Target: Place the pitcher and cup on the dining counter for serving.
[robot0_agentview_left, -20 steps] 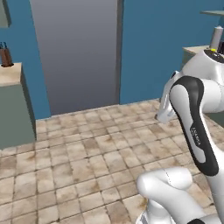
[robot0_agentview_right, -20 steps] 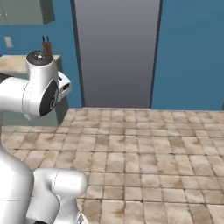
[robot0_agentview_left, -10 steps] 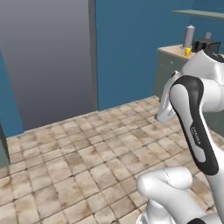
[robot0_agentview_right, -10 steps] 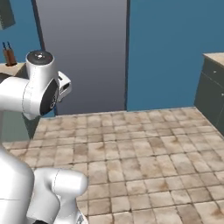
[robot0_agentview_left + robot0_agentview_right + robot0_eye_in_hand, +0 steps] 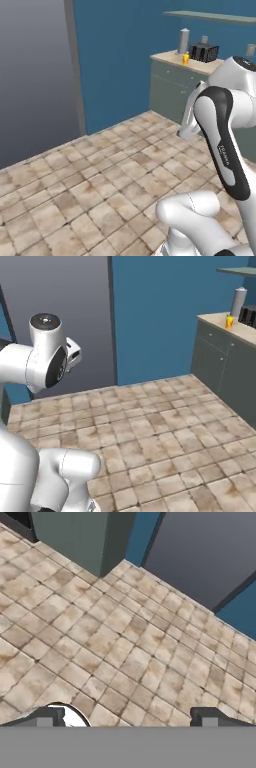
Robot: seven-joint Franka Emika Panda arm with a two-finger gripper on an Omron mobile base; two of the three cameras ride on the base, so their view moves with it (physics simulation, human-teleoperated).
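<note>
Sitting far off on a beige counter (image 5: 172, 58) by the blue wall (image 5: 125, 55), the small yellow cup (image 5: 186, 58) is near the counter's front edge. From the right base view the cup (image 5: 229, 322) sits on that same counter (image 5: 220, 320). A tall grey can (image 5: 183, 41) stands just behind the cup. A black box (image 5: 204, 52) is next to the can. Grey-green cupboards (image 5: 172, 92) are under the counter. The floor (image 5: 100, 190) has brown tiles. A big grey door (image 5: 35, 80) is on the left. In the hand view, the gripper (image 5: 129, 719) points down at the tiles, its two tips wide apart with nothing between them.
</note>
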